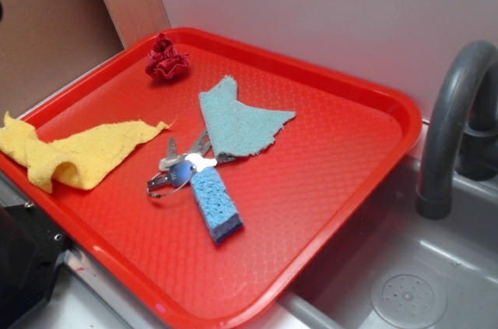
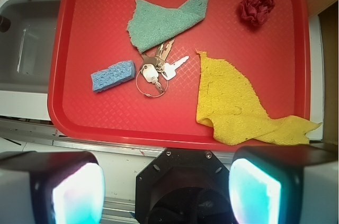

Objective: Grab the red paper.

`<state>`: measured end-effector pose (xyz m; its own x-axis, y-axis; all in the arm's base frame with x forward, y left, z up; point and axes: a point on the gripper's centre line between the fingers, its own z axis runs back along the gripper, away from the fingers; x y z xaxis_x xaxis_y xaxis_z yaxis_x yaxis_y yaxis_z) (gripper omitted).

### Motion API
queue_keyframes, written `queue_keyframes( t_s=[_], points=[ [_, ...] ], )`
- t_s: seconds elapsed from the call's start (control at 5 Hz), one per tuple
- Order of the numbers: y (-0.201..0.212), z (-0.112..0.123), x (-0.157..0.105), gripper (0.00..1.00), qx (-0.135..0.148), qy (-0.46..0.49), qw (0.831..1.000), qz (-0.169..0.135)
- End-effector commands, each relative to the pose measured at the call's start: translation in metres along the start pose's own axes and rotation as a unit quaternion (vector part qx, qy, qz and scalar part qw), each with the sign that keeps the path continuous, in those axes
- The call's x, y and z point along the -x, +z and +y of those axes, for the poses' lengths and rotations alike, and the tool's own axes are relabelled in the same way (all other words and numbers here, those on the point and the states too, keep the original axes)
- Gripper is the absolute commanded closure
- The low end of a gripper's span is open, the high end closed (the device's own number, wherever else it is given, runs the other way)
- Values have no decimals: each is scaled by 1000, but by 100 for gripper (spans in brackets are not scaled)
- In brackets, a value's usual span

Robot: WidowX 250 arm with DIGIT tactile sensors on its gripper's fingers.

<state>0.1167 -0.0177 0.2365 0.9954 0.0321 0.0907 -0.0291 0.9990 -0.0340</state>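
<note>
We see the red paper (image 1: 166,57) as a small dark crimson wad lying alone in a far corner of the red tray (image 1: 334,212), close to the rim and with nothing touching it. We judge this makes it easy to reach from above. Nearest to it are the teal cloth (image 2: 165,21) and the yellow cloth (image 2: 233,102); the yellow one hangs partly over the tray edge. The keys (image 2: 156,70) lie partly under the teal cloth, and the blue sponge (image 2: 112,75) lies just beside them. So the tray holds all five things. The gripper (image 2: 166,189) is spread wide, holds nothing, and hovers outside the near rim, well apart from the paper. Beside the tray are a grey sink (image 1: 436,267) and faucet (image 1: 447,123).
</note>
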Motion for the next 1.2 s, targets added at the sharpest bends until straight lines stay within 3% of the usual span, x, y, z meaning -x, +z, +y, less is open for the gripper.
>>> queue_keyframes(
  t_s=[0.0, 0.2, 0.4, 0.6, 1.0],
  points=[
    [0, 0, 0, 0, 0, 0, 1000, 0],
    [-3, -7, -15, 0, -8, 30, 999, -9],
    [-14, 8, -41, 0, -6, 108, 994, -12],
    [-34, 36, -65, 0, 9, 215, 977, 2],
    [-73, 87, -95, 0, -17, 348, 936, -54]
  ],
)
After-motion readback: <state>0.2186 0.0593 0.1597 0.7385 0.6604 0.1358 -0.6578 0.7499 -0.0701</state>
